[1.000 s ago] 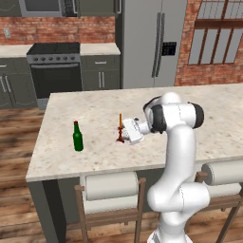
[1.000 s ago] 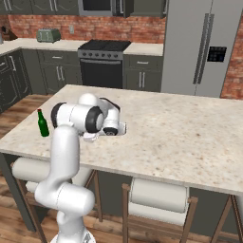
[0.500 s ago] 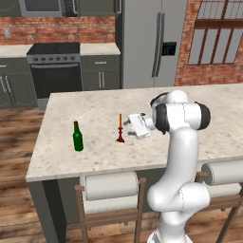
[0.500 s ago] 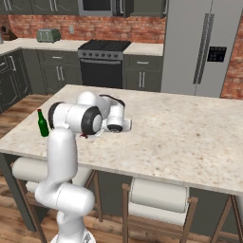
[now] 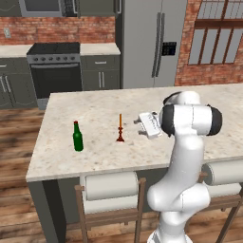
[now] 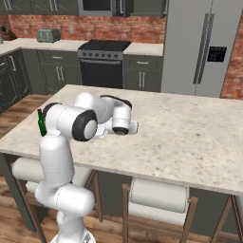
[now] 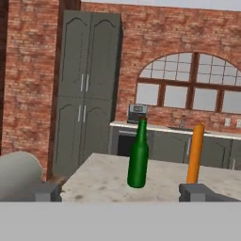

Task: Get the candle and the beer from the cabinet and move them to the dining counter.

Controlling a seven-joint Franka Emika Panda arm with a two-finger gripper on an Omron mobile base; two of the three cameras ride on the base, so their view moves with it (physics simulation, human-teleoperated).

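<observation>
The beer, a dark green bottle with a red cap, stands upright on the dining counter near its left end. To its right stands the candle, an orange taper on a dark red holder. My gripper hovers just right of the candle, pointing at it, open and holding nothing. In the hand view the beer is centred ahead between the fingers of the gripper. There the candle rises just beyond the right fingertip. From the right base view my arm hides part of the beer. Dark wall cabinets hang along the back wall.
Two stools stand tucked against the counter's near side. Behind the island are a black stove and a grey refrigerator. A tall dark cabinet stands on the brick wall beyond the counter's left end.
My gripper has drawn back to the right, away from the candle, which stays upright on the counter. The beer has not moved.
</observation>
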